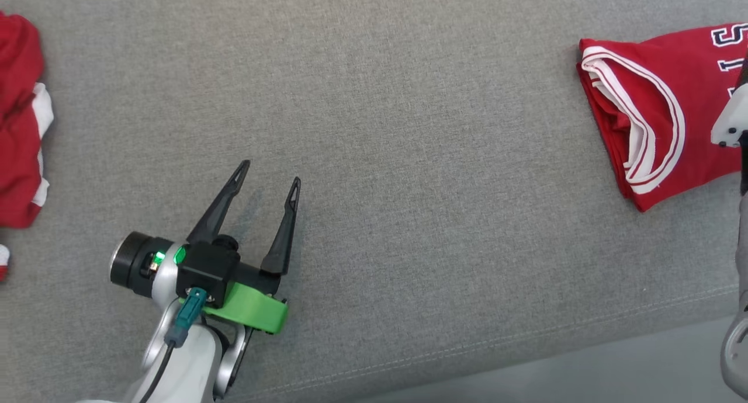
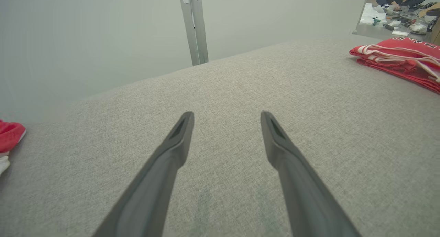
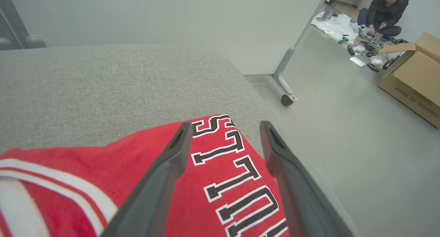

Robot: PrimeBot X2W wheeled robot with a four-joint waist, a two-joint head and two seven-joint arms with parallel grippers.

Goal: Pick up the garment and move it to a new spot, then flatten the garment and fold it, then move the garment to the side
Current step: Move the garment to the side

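Observation:
The garment (image 1: 648, 111) is a red jersey with white trim and dark lettering, lying folded at the right side of the grey fabric surface (image 1: 409, 99). In the right wrist view my right gripper (image 3: 226, 124) hovers just over the garment (image 3: 86, 168), near the surface's right edge. It is open and nothing sits between its fingers. My left gripper (image 1: 270, 172) stands open over bare fabric at the lower left, far from the jersey. In the left wrist view it (image 2: 227, 115) holds nothing, and the garment (image 2: 398, 55) lies far right.
Another red and white cloth (image 1: 20, 117) lies bunched at the surface's left edge. The front seam (image 1: 526, 339) runs along the lower right, with floor beyond. Past the right edge are a caster leg (image 3: 285, 99), a cardboard box (image 3: 412, 79) and a seated person (image 3: 383, 10).

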